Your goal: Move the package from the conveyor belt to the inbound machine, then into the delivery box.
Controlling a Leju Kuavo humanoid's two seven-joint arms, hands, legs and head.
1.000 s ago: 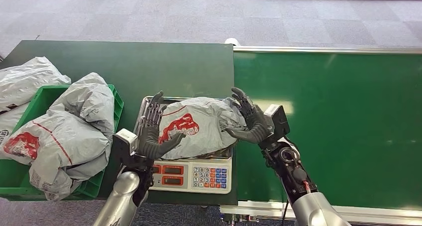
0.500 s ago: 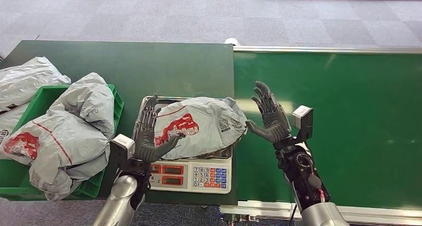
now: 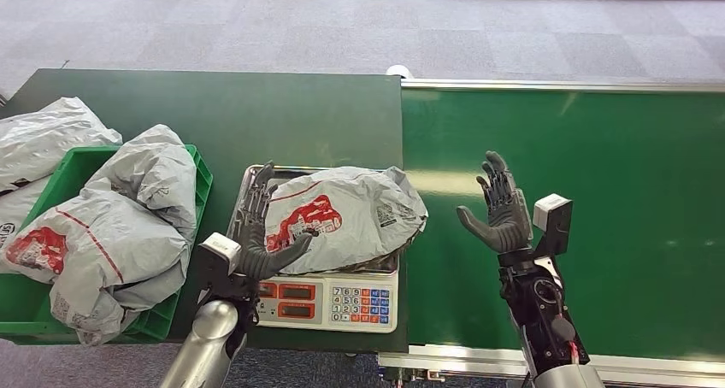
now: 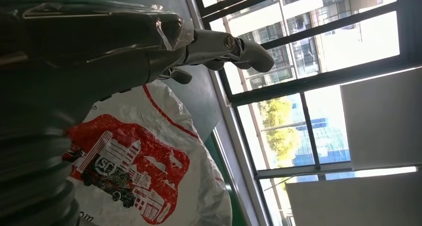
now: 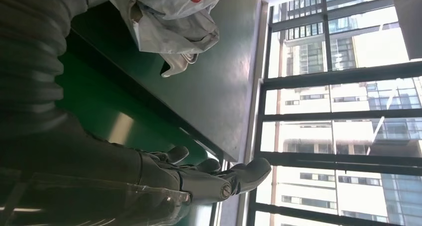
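Head view: you see the package [image 3: 342,220], a grey mailer with a red print, lying on the steel pan of the scale [image 3: 332,300], which stands on the dark green table [image 3: 214,114] just beside the conveyor belt [image 3: 581,157]. Your left hand [image 3: 256,238] rests flat against the side of the package away from the belt, thumb on its near edge, fingers extended; it clasps nothing. Your right hand [image 3: 500,213] is released, fingers spread and upright, above the belt and apart from the package. A green crate [image 3: 198,176] of grey mailers [image 3: 103,234] sits on the table, on the far side of the scale from the belt.

Left wrist view: the package [image 4: 149,171] lies close under the extended fingers [image 4: 224,47].

Right wrist view: the fingers [image 5: 219,178] hold nothing; the package [image 5: 174,17] lies well beyond the belt edge.
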